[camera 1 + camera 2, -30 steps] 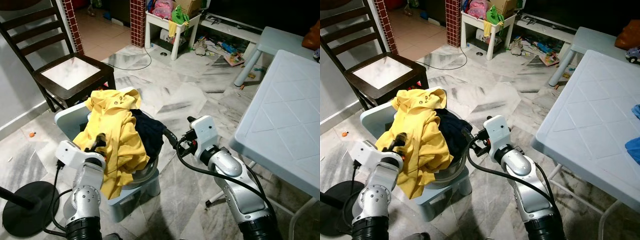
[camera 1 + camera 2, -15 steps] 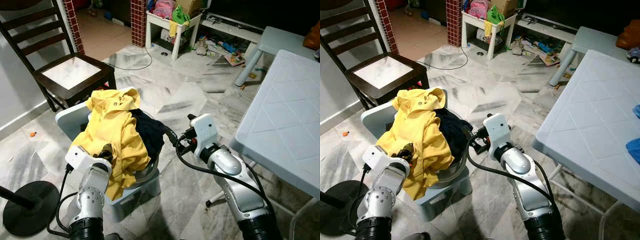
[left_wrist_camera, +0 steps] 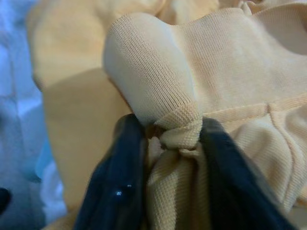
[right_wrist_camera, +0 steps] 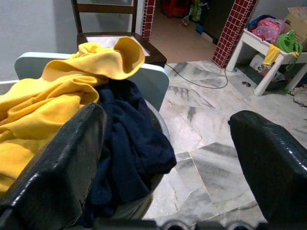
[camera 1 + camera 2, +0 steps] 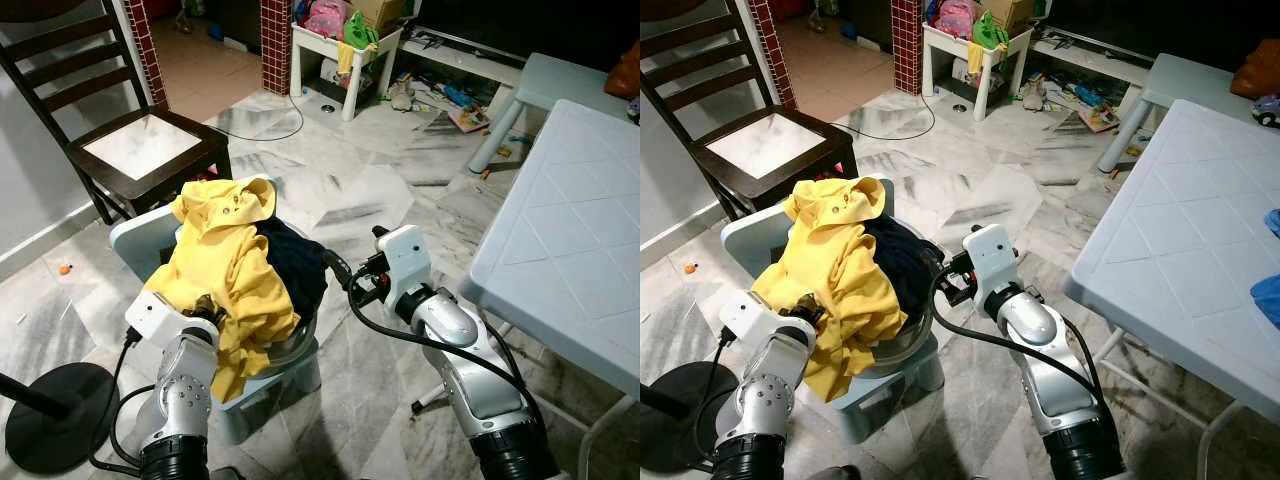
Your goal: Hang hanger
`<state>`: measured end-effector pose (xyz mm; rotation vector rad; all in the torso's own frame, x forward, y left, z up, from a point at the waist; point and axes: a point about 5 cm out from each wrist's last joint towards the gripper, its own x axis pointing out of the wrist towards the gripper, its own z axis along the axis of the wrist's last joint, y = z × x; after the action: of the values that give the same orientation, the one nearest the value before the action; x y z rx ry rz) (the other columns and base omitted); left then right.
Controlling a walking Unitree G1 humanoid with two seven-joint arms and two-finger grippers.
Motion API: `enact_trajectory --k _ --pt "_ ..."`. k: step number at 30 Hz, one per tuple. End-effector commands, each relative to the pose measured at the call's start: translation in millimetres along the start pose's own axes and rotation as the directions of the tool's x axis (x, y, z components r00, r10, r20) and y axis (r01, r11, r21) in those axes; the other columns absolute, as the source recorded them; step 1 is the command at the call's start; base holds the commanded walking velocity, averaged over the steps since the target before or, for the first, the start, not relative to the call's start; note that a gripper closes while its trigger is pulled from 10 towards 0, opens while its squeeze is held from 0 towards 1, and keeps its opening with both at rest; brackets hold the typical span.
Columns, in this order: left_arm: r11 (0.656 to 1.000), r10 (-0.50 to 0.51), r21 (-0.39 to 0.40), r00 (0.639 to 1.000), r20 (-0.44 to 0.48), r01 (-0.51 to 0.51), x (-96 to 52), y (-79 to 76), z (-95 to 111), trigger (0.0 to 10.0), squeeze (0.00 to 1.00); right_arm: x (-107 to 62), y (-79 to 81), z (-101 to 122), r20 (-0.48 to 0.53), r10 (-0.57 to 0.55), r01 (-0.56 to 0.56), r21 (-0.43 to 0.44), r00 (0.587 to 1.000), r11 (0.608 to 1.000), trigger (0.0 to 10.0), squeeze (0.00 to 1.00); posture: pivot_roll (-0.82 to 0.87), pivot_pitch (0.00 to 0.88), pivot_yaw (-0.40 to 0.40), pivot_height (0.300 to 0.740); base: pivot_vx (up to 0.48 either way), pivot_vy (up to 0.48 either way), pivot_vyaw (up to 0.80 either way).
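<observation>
On the basket (image 5: 140, 235), your left pincer (image 3: 165, 143) now pinches a yellow shirt (image 5: 225, 265) fold, drawn slightly back; right pincer (image 4: 168, 143) waits spread beside it. No hanger visible yet.

A basin (image 5: 290, 350) sits on a small plastic chair (image 5: 140, 235) on the floor (image 5: 370, 190), directly before the robot. A shirt (image 5: 225, 265) lies heaped over the basin's left side, with another garment (image 5: 298, 265) beside it on the right. Behind the plastic chair stands a wooden chair (image 5: 130, 150). The counter (image 5: 570, 250) is to the right. A round stand base (image 5: 45, 415) rests on the floor at the left. A low table (image 5: 345, 45) stands far behind.
</observation>
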<state>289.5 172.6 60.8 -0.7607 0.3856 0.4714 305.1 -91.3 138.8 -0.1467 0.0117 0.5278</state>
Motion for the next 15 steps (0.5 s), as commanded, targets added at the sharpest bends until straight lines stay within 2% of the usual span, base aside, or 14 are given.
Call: enact_trajectory --k 1,10,15 --pt "0.996 0.067 0.06 0.998 0.016 -0.068 -4.1 12.3 -7.0 0.0 0.0 0.4 -5.2 -0.3 0.0 -0.019 0.019 -0.005 1.0 1.0 10.0 0.0 -0.04 0.082 -0.067 0.74 0.0 0.0 0.0" --pt "0.994 0.06 0.088 0.997 0.053 -0.064 -2.2 11.8 1.3 0.0 0.0 2.9 -4.7 0.7 0.008 -0.022 0.022 -0.005 1.0 1.0 10.0 0.0 -0.03 0.076 -0.064 0.74 0.0 0.0 0.0" --pt "0.971 0.041 0.23 0.993 0.114 -0.066 -2.9 10.8 6.9 0.0 0.0 3.2 -4.8 0.7 0.011 -0.027 0.027 -0.004 1.0 1.0 10.0 0.0 -0.03 0.076 -0.059 0.74 0.0 0.0 0.0"
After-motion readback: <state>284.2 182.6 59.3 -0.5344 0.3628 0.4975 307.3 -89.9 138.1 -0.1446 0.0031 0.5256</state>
